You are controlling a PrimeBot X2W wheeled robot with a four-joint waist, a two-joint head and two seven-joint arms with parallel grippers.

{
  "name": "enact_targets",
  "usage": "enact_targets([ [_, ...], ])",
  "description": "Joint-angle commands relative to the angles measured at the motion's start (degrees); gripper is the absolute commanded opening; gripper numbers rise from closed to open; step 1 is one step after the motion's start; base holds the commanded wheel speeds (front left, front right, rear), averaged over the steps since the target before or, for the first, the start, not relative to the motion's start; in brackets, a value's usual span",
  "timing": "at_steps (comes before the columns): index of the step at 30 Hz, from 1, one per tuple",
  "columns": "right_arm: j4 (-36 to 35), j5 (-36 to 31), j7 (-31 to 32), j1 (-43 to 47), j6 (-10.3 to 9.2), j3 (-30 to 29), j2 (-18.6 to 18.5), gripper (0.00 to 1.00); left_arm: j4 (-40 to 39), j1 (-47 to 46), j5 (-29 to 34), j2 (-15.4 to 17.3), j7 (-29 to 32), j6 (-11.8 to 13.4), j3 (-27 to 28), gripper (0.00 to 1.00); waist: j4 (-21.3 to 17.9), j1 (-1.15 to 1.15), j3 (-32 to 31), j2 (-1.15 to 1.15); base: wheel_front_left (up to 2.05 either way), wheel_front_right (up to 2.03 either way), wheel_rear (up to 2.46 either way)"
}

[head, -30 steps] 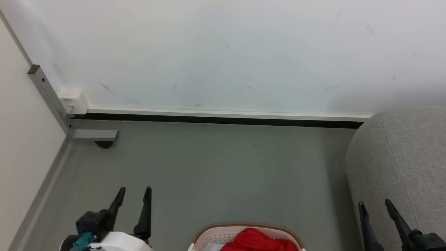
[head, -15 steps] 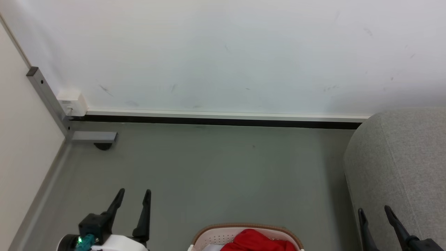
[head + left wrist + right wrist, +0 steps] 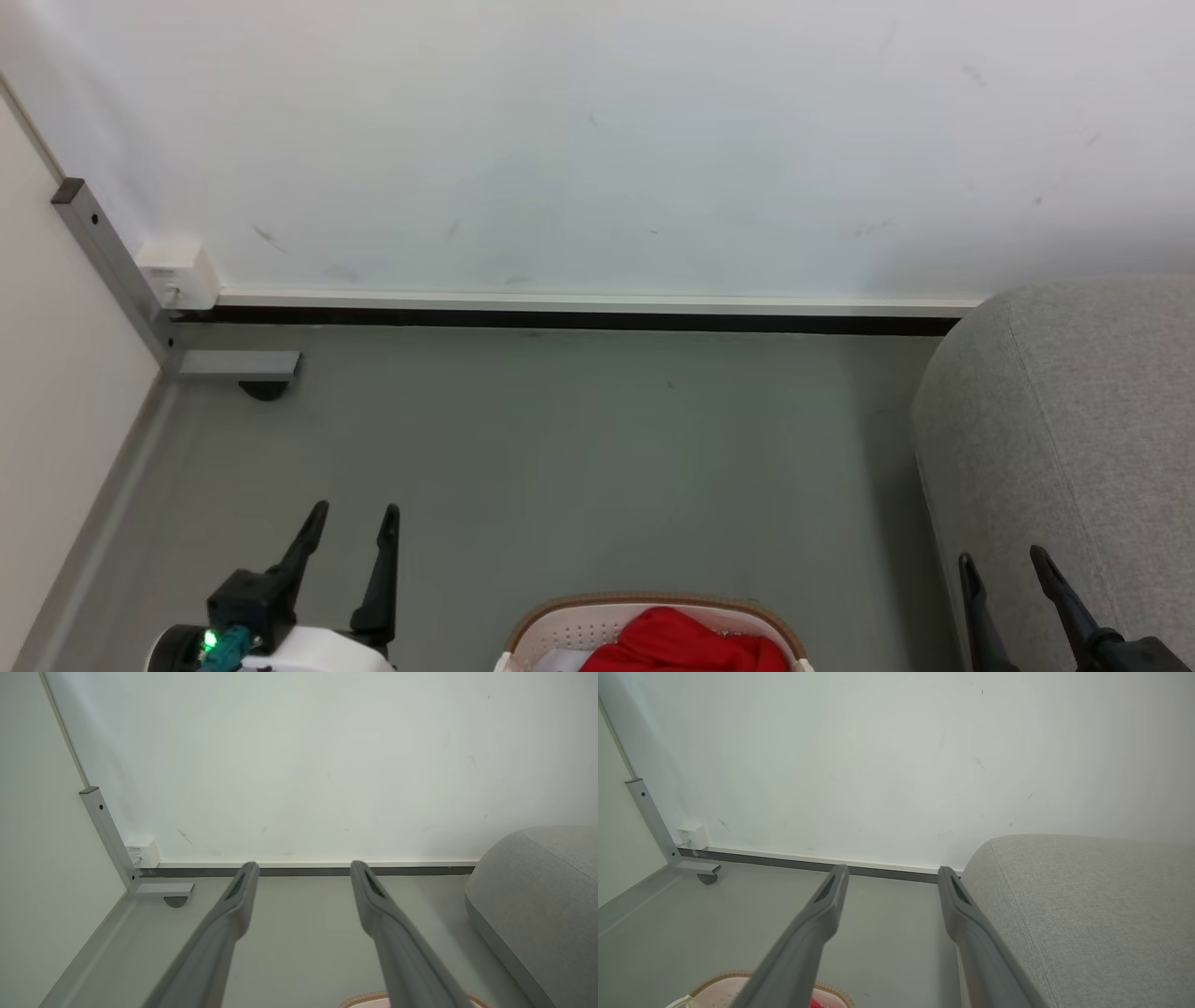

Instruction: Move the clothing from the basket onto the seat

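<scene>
The white basket (image 3: 597,623) with its tan rim sits at the bottom middle of the head view, and red clothing (image 3: 677,646) is bunched inside it. The light-grey seat (image 3: 1074,439) rises at the right. My left gripper (image 3: 355,516) hangs open over the floor, left of the basket. My right gripper (image 3: 1004,563) is open in front of the seat's edge, right of the basket. The left wrist view shows the open left gripper (image 3: 301,870), a sliver of the basket rim (image 3: 369,996) and the seat (image 3: 537,896). In the right wrist view the open right gripper (image 3: 889,873) is to the right of the basket (image 3: 719,989).
A white wall with a dark baseboard (image 3: 560,319) closes the far side of the grey floor. A grey metal post (image 3: 112,266) with a foot and caster and a small white box (image 3: 173,273) stand in the left corner.
The whole head view has shifted slightly left and up, so the camera moved. Both grippers stay open in about the same places.
</scene>
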Motion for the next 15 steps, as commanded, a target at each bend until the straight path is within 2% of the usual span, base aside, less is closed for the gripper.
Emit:
enact_targets([
  [1,-0.3,0.35,0.0,-0.23,-0.12,0.0,-0.14,1.0,-0.12,-0.36,0.19,-0.02,-0.04,-0.03,0.21,1.0,-0.33,0.0,0.43,0.0,0.0,0.0,0.0],
  [7,-1.71,1.83,0.01,-1.76,-0.12,-0.54,-0.54,1.0,-0.29,-2.24,0.36,-0.36,-0.04,-0.43,-0.52,1.0,-2.01,0.0,3.67,0.0,0.0,0.0,0.0],
  [15,-3.41,2.28,0.02,-4.71,-0.12,-1.85,-1.63,1.0,2.69,-8.73,1.69,-1.1,-0.04,-1.38,-7.8,1.0,-5.35,0.0,11.35,0.0,0.0,0.0,0.0],
])
